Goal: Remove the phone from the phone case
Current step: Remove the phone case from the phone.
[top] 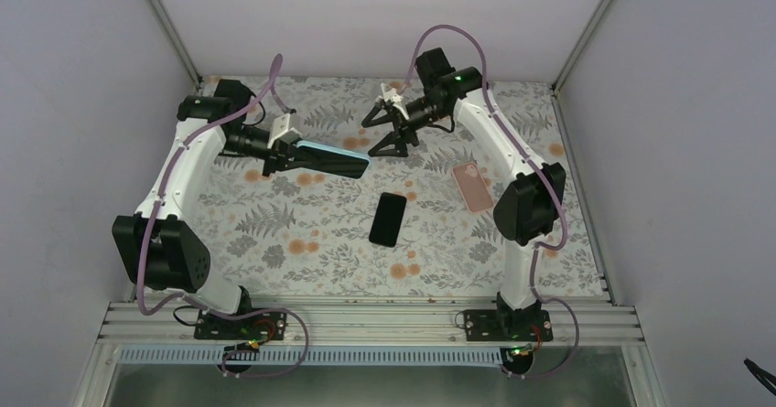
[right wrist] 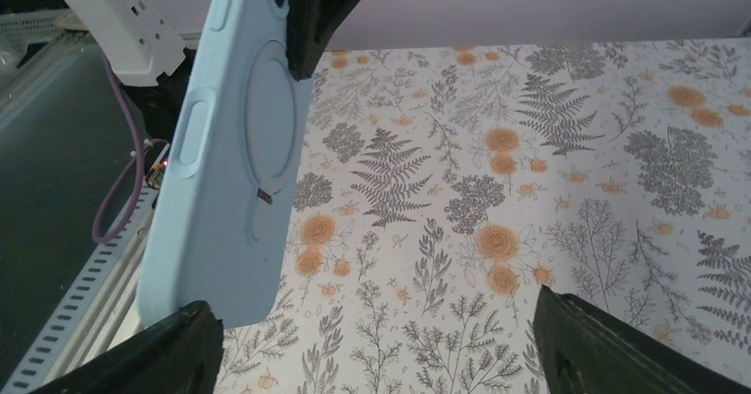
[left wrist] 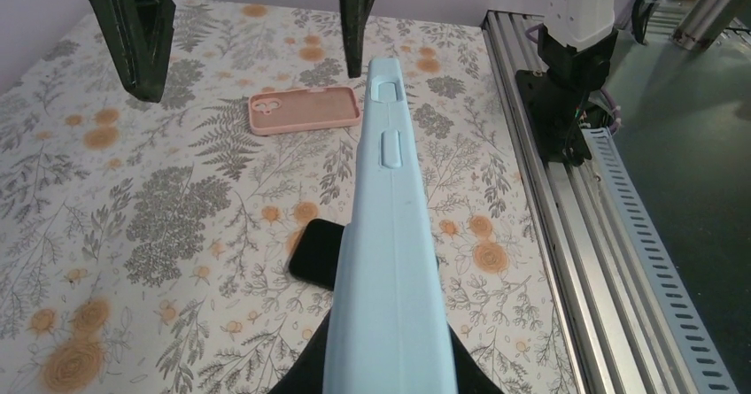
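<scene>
- My left gripper (top: 302,158) is clenched on one end of a light blue silicone phone case (top: 334,160), and I hold it up off the table.
- The case stands on its long edge. The left wrist view shows the side with two raised buttons (left wrist: 388,119) facing up.
- Its free end points right, towards my other arm.
- From the right wrist view I see the case's smooth back (right wrist: 230,146), with a round ring moulded into it. I cannot tell from any view whether anything sits inside it.
- My right gripper (top: 371,137) is released, with its black fingers (right wrist: 611,341) spread wide.
- It hangs above the table just beside the case's free end. One fingertip is very close to that end, but I cannot tell whether it touches.
- A flat black rectangular phone (top: 388,219) lies on the table near the middle, nearer to my bases than the blue case and well apart from both grippers.
- A pale pink phone case (top: 473,187) lies flat with its open side up, to the right of the black phone and beside my right arm.
- Everything rests on a white tablecloth printed with grey ferns and orange flowers (top: 302,242).
- A ribbed aluminium rail (top: 366,320) runs along the near edge, and both my bases are bolted to it.
</scene>
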You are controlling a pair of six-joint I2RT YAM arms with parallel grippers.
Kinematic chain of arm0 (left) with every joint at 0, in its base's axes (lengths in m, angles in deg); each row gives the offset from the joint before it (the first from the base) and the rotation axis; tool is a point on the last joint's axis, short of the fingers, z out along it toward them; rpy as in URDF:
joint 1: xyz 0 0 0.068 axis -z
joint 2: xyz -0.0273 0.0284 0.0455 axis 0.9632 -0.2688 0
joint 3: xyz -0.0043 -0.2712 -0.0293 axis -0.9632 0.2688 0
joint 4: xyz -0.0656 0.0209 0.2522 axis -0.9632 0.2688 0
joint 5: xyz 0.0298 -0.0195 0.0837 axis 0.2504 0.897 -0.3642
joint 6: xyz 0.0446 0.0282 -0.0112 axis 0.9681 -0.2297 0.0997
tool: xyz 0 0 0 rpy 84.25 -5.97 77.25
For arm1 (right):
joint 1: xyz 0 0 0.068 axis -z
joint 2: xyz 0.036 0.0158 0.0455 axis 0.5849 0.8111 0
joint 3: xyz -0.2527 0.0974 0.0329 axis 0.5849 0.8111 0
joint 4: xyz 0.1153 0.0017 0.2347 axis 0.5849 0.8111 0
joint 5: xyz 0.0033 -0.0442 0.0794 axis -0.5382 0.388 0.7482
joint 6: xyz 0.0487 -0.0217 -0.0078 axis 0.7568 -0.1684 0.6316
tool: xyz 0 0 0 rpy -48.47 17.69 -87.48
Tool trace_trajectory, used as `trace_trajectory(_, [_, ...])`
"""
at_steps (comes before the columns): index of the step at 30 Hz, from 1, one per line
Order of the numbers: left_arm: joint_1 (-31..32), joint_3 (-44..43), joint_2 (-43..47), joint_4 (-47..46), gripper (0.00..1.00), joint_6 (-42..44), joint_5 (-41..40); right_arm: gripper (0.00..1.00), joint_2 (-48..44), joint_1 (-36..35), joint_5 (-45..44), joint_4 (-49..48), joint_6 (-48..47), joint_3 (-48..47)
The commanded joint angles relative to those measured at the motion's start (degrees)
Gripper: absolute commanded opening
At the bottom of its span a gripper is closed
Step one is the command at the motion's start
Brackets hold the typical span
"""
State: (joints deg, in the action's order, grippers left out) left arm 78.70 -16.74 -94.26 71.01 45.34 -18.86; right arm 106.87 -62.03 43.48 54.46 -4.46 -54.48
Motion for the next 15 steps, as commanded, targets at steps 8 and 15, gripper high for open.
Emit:
trace_trajectory(8, [0.42,-1.1,0.16,-2.7,0.02,-0.69,2.94,0.87,1.87,-0.28,2.89,4.12,-3.23,-3.02])
trace_trajectory(15, [0.37,-1.54,0.36,-2.67,0.02,-0.56,2.75,0.79,0.41,-0.29,-0.39,6.04,-5.44,-1.4])
